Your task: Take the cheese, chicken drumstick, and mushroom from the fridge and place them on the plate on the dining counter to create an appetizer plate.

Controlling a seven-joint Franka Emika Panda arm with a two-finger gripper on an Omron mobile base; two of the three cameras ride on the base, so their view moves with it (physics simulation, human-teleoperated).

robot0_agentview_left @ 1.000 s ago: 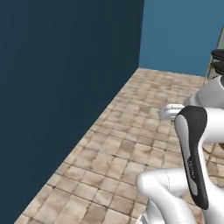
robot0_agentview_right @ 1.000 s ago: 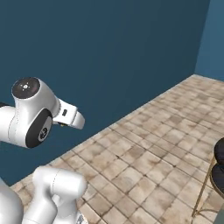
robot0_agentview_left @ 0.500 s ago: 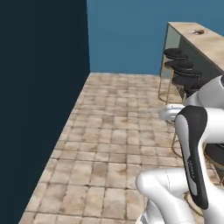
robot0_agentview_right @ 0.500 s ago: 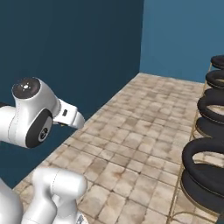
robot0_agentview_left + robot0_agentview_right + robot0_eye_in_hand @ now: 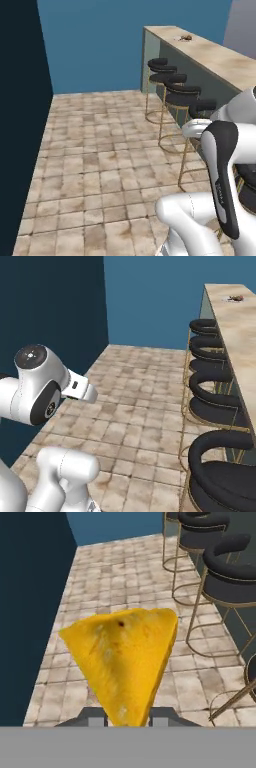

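Beige marble dining counter (image 5: 220, 57) runs along the right of the left base view, black gold-legged stools (image 5: 170, 85) lined up at its front; a small brown item on a pale plate (image 5: 185, 38) sits at the far end, too small to identify.

Right base view: same counter (image 5: 235, 321), plate (image 5: 234, 299) at far end, stools (image 5: 212, 376) in a row, tiled floor (image 5: 135, 406) between them and the dark blue wall.

Hand view: gripper (image 5: 129, 718) pinching the cheese (image 5: 122, 659), a yellow wedge held above the floor, stools to the right.
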